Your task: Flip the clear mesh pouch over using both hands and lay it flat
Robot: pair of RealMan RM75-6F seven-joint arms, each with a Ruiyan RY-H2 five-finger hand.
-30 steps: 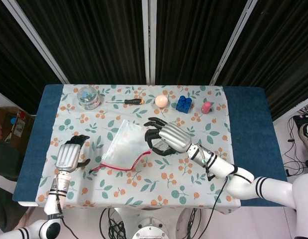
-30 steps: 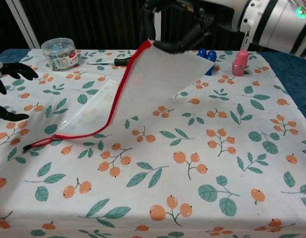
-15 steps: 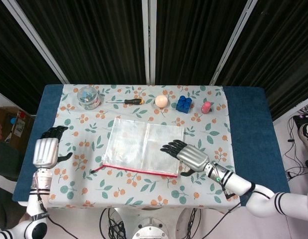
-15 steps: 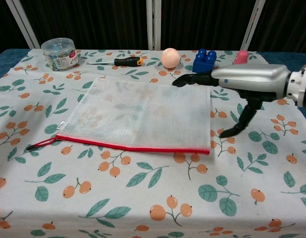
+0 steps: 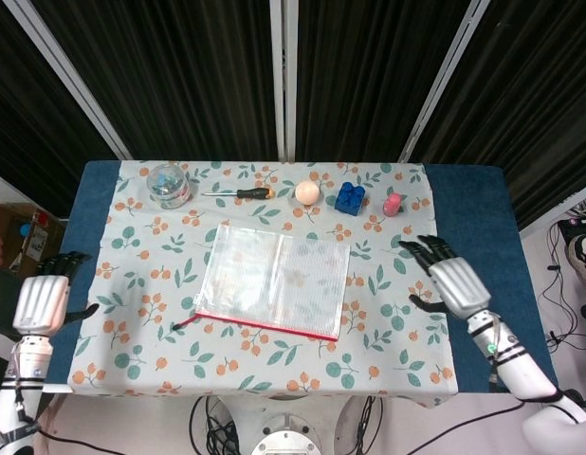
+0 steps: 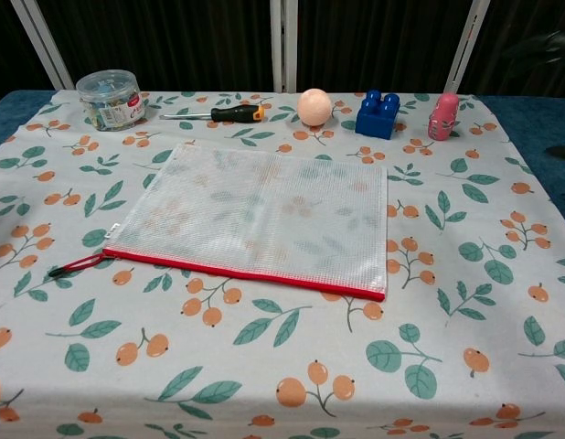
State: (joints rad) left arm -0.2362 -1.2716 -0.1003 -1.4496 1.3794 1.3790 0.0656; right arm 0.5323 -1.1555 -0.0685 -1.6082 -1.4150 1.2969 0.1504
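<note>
Your left hand (image 5: 39, 303) has a brushed silver plate across its back and black fingers, and below it you can see a slim white forearm ringed with dark bands at the wrist. Your right hand (image 5: 456, 284) is built the same way, silver-backed with black fingers, on a white forearm with black rings and a small green light just past the wrist. Further down, your right arm swells into glossy white rounded segments split by a black seam.
</note>
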